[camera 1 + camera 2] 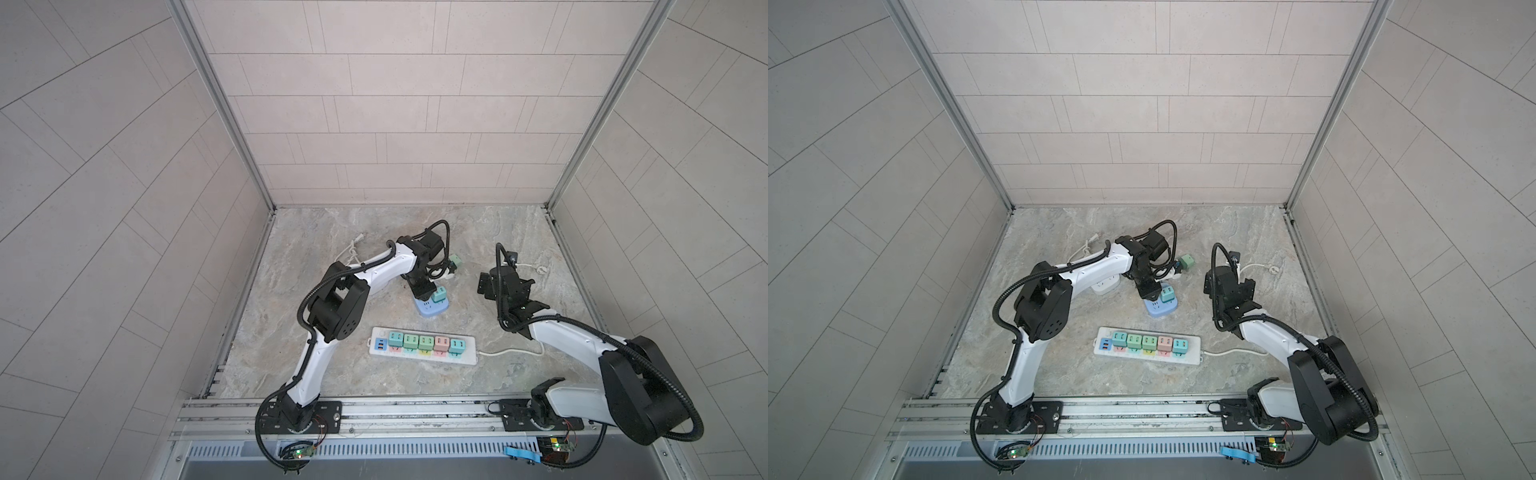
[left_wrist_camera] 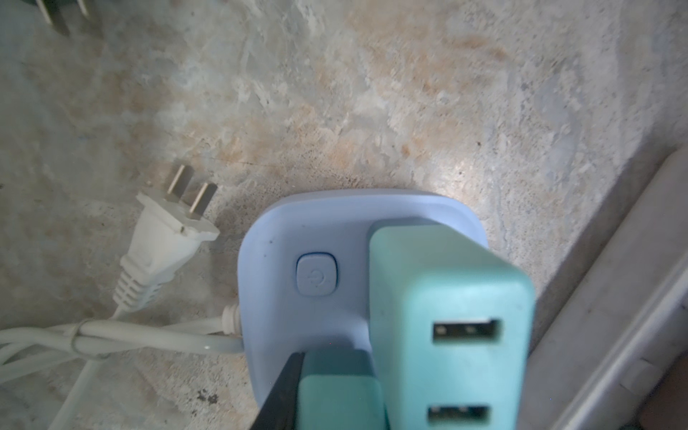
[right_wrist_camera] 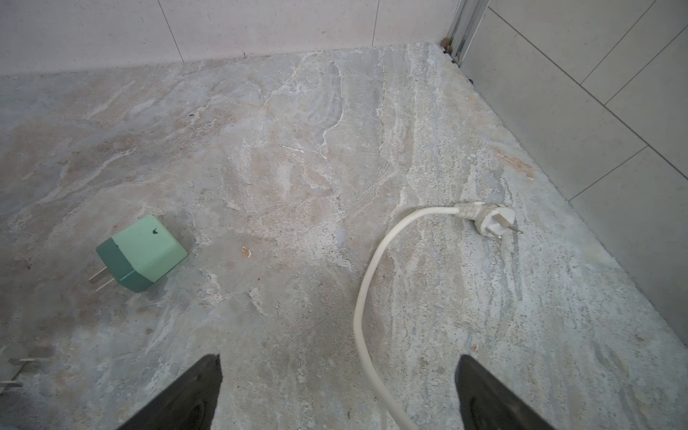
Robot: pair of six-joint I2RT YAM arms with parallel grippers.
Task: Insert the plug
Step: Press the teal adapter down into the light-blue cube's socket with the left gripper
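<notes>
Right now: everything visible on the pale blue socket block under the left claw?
The pale blue socket block is matte plastic, round-cornered, flat on the marbled tabletop. Its face has a square power button; a white cord leaves one side. A teal USB charger stands plugged in; the left claw holds a second teal charger against it.

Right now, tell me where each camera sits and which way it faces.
Top views: high at the front, looking down on the table and back wall; left arm and right arm show whole.
Left wrist: close above the blue socket and plug, looking down; one finger shows.
Right wrist: low over the table, facing the back wall and white cord; both fingers show, spread.
Shared: the green adapter, in right wrist and both top views.
</notes>
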